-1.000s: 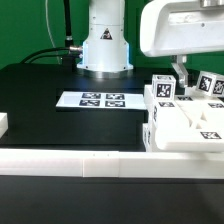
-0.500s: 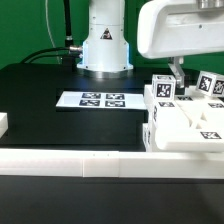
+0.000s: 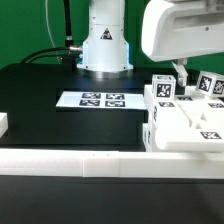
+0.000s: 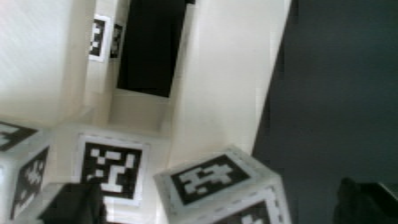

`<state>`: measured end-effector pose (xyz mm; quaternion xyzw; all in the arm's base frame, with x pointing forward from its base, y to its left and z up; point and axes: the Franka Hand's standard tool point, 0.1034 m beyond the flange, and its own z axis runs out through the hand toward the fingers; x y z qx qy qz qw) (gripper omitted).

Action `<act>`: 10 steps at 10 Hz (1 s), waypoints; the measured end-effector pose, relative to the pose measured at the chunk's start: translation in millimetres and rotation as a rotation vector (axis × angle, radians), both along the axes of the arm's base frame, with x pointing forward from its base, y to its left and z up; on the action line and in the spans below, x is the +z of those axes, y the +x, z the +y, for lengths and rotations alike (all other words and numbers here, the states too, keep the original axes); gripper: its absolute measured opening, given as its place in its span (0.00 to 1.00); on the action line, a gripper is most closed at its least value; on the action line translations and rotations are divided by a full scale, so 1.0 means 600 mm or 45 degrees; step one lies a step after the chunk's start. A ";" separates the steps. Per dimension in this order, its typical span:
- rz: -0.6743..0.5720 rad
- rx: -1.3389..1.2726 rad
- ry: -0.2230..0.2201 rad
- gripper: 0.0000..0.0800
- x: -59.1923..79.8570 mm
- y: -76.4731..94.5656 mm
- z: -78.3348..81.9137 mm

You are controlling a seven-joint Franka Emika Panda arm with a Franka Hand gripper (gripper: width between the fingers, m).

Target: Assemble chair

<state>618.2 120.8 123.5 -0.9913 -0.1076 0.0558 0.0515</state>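
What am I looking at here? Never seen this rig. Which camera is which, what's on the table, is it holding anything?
It is a single robot arm; its white base stands at the back of a black table. The exterior view comes from a camera off the arm, looking across the table. The wrist view comes from a camera on the arm's wrist, looking down past the gripper at the parts close up. The arm's white head hangs over the exterior view's right. Below it sits a cluster of white chair parts with black-and-white tags. The flat tagged sheet mid-table is the marker board, fixed and not furniture. A long white rail runs along the near edge. The gripper is open and holds nothing.
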 end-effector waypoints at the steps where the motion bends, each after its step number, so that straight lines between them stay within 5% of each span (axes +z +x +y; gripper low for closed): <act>1: -0.001 -0.001 0.000 0.81 0.000 0.001 0.000; 3: -0.003 0.000 0.002 0.81 0.002 0.002 0.000; 5: -0.003 0.001 0.002 0.46 0.002 0.002 0.000; 6: -0.003 0.000 0.002 0.46 0.002 0.002 0.000; 7: -0.004 0.000 0.002 0.35 0.002 0.002 0.000; 10: -0.001 -0.032 -0.002 0.35 0.002 0.002 0.000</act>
